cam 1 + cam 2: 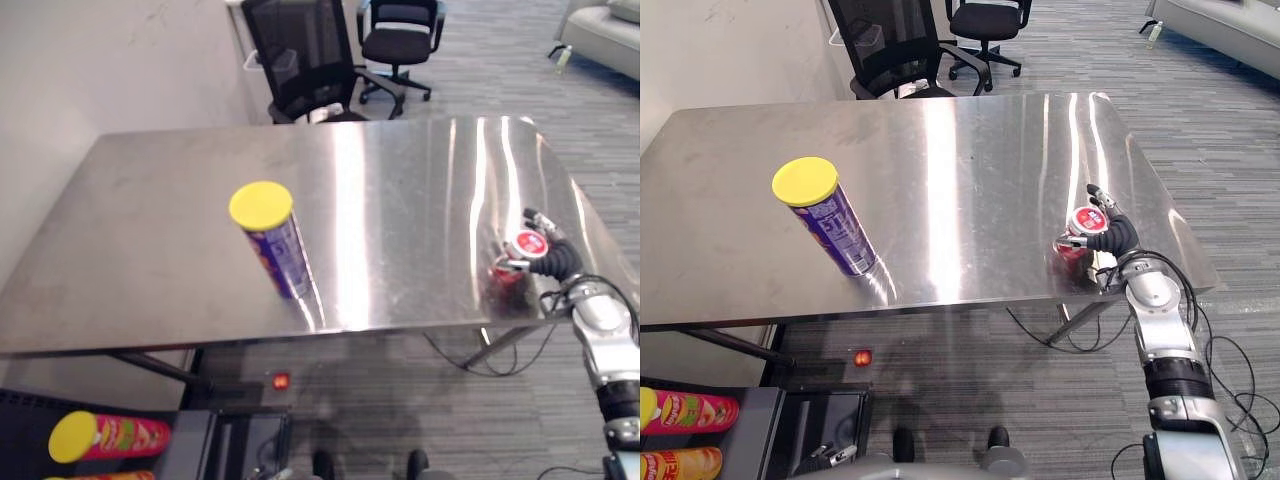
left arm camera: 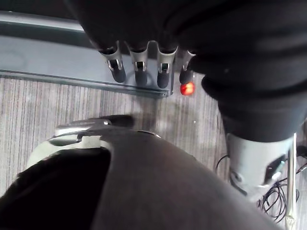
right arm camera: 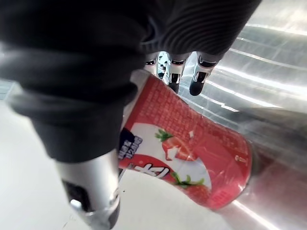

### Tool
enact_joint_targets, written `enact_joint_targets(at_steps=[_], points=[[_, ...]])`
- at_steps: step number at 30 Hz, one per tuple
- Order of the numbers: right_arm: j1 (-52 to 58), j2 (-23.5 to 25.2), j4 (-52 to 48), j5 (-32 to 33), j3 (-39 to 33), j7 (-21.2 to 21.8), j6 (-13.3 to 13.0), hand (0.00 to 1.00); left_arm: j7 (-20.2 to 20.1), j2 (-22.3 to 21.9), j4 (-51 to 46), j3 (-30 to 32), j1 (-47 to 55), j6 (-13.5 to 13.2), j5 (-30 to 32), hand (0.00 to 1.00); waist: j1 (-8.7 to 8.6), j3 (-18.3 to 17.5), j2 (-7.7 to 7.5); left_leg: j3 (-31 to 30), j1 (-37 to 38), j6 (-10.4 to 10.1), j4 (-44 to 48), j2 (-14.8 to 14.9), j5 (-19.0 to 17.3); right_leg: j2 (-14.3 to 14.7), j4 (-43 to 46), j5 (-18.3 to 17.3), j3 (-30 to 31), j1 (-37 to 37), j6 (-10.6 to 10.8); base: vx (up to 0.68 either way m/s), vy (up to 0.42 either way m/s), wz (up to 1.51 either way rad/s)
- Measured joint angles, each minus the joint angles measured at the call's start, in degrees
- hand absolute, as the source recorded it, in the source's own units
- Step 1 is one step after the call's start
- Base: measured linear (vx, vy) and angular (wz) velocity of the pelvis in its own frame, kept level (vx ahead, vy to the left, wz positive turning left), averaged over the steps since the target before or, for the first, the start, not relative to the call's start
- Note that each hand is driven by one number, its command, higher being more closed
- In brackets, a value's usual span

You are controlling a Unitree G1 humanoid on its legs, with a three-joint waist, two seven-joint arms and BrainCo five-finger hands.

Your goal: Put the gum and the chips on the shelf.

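Our right hand [image 1: 1108, 236] is open around the gum tub [image 3: 192, 153] on the surface [image 1: 970, 170]; the upright chips can [image 1: 832, 228] stands well left.

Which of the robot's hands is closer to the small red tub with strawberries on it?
Right. The right hand is about to grip the small red strawberry-printed tub at the steel table's right edge; the left hand hangs low above the carpeted floor, well away.

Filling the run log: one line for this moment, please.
right hand closing on gum tub at table edge | chips can standing on table | left hand open
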Motion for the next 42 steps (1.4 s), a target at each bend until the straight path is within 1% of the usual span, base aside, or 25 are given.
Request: enact_joint_targets(at_steps=[4,7,8,10,14,21,24,26,27,28,30,31,32,34,36,38,40,42], points=[[-0.1,1.1,0.0,0.0,0.0,-0.1,0.0,1.0,0.1,0.0,0.0,0.0,0.0,0.0,0.0,0.0,-0.01,0.1,-0.12,0.0,0.0,0.0,0.0,0.0,0.0,0.0,0.0,0.0,0.0,0.0,0.0,0.0,0.0,0.0],[-1.1,1.1,0.0,-0.1,0.0,-0.3,-0.1,1.0,0.2,0.0,-0.1,0.0,0.0,0.0,0.0,0.0,-0.04,0.6,0.12,0.0,0.0,0.1,0.0,-0.1,0.1,0.0,0.0,0.0,0.0,-0.1,0.0,0.0,0.0,0.0],[-1.4,1.1,0.0,-0.1,0.0,-0.3,-0.1,1.0,0.3,0.1,-0.2,0.0,0.0,0.0,0.0,0.0,-0.04,0.9,-0.19,0.0,0.0,0.1,0.0,-0.1,0.2,0.0,0.0,0.0,0.0,-0.1,0.0,0.0,0.0,0.0],[-1.9,1.1,0.0,-0.3,0.0,-0.4,-0.1,1.0,0.4,0.2,-0.2,0.0,-0.1,0.0,0.0,0.0,-0.02,1.2,0.03,0.0,0.0,0.1,0.0,0.0,0.2,0.0,-0.1,0.0,0.0,-0.1,0.0,0.0,0.0,0.0],[-1.9,1.2,0.0,-0.4,0.0,-0.8,-0.4,1.0,0.8,0.4,-0.2,0.0,-0.1,0.0,0.1,0.0,-0.01,1.5,-0.4,0.0,-0.1,0.1,-0.1,0.0,0.2,0.0,-0.3,0.1,0.0,0.0,-0.2,0.0,0.0,0.0],[-2.0,1.4,0.0,-0.6,-0.2,-1.0,-0.5,1.0,0.9,0.5,-0.2,0.0,-0.1,0.0,1.3,0.0,-0.02,1.6,-0.46,0.0,0.1,0.1,-0.1,0.0,0.2,0.1,-1.0,0.5,-0.1,0.6,-0.3,0.0,0.0,0.0],[-2.3,1.4,-0.1,-2.7,-0.2,-1.7,0.0,1.0,1.0,0.5,-0.2,0.0,-0.1,0.0,1.7,0.0,-0.03,1.6,-0.48,-0.1,0.5,0.1,-0.1,0.0,0.2,0.2,-1.0,0.8,-0.1,0.9,-0.5,0.0,0.0,0.0],[-2.6,1.3,-3.0,-3.0,-1.9,-2.6,0.9,1.0,1.0,0.4,-0.2,0.1,-0.1,0.0,1.8,0.0,-0.15,1.5,-0.48,0.0,0.5,0.2,-0.1,0.0,0.4,0.1,-1.0,1.2,-0.1,0.9,-0.5,0.0,0.0,0.0],[-2.8,1.3,-4.3,-3.7,-2.6,-2.9,0.9,1.0,1.0,0.4,-0.3,0.2,0.0,0.0,1.8,0.0,-0.17,1.5,-0.48,0.0,0.5,0.2,-0.1,0.0,0.4,0.1,-1.0,1.3,-0.1,0.9,-0.5,-0.03,-0.003,-0.01],[-3.4,0.9,-6.9,-5.2,-3.7,-4.2,0.9,1.0,1.0,0.4,-0.3,0.3,0.0,0.0,2.2,0.0,-0.23,1.5,-0.49,0.0,0.6,0.3,-0.1,0.0,0.5,0.1,-1.0,1.5,-0.1,0.9,-0.5,-0.04,-0.003,-0.01],[-4.6,0.8,-11.8,-5.2,-5.9,-6.0,0.8,1.0,1.0,0.3,-0.6,0.6,0.0,0.0,2.4,0.0,-0.26,1.5,-0.53,0.0,0.8,0.4,-0.1,0.0,0.6,0.1,-1.0,1.8,-0.1,1.1,-0.4,-0.05,-0.004,-0.01],[-5.0,0.8,-15.5,-5.1,-7.2,-7.3,0.6,1.0,1.1,0.3,-0.6,0.9,0.0,0.0,2.7,0.0,-0.31,1.4,-0.61,0.0,1.1,0.4,-0.1,0.0,0.7,0.1,-1.0,1.9,-0.1,1.3,-0.4,-0.05,-0.006,-0.01],[-5.2,0.8,-17.1,-5.1,-7.6,-7.6,0.4,1.0,1.2,0.3,-0.6,1.0,0.0,0.1,2.8,0.0,-0.34,1.2,-0.72,0.0,1.1,0.4,-0.1,0.0,0.7,0.1,-1.1,1.9,-0.1,1.4,-0.4,-0.05,-0.01,0.01],[-5.2,1.0,-22.1,-5.0,-8.2,-8.3,-1.1,1.0,1.3,0.3,-0.6,1.9,0.3,0.1,3.4,0.0,-0.28,0.5,-1.36,-0.1,1.6,0.4,-0.1,-0.1,0.9,0.0,-1.2,1.9,-0.2,2.0,-0.4,-0.05,-0.014,0.01],[-5.1,1.8,-25.5,-4.8,-8.2,-8.2,-1.5,1.0,1.3,0.4,-0.4,2.1,0.3,0.2,3.5,0.0,-0.27,-0.1,-1.71,-0.1,1.6,0.4,-0.1,0.1,1.0,0.0,-1.1,1.9,0.0,2.0,-0.4,-0.06,-0.019,-0.02],[-4.9,3.0,-28.9,-4.3,-8.2,-7.1,-1.9,1.0,1.3,0.4,-0.2,2.6,0.4,0.2,3.5,0.0,-0.27,-0.4,-1.81,-0.1,2.0,0.4,-0.1,0.2,1.1,0.1,-0.9,1.9,0.1,2.3,-0.4,-0.07,-0.022,-0.02],[-1.9,5.4,-32.9,-3.6,-7.5,-4.7,-2.4,1.0,1.4,0.4,0.1,2.6,0.7,0.7,3.6,0.0,-0.18,-2.0,-1.81,-0.1,2.0,0.3,-0.1,0.3,1.2,0.1,-0.9,1.9,0.1,2.2,-0.3,-0.06,-0.022,0.0],[1.3,7.5,-35.0,-1.9,-6.2,-3.4,-2.7,1.0,1.4,0.4,0.4,2.8,1.0,0.8,3.6,0.0,-0.18,-3.2,-1.93,-0.1,2.0,0.2,-0.2,0.4,1.3,0.2,-0.9,1.9,0.1,2.2,-0.4,-0.05,-0.019,-0.01]])
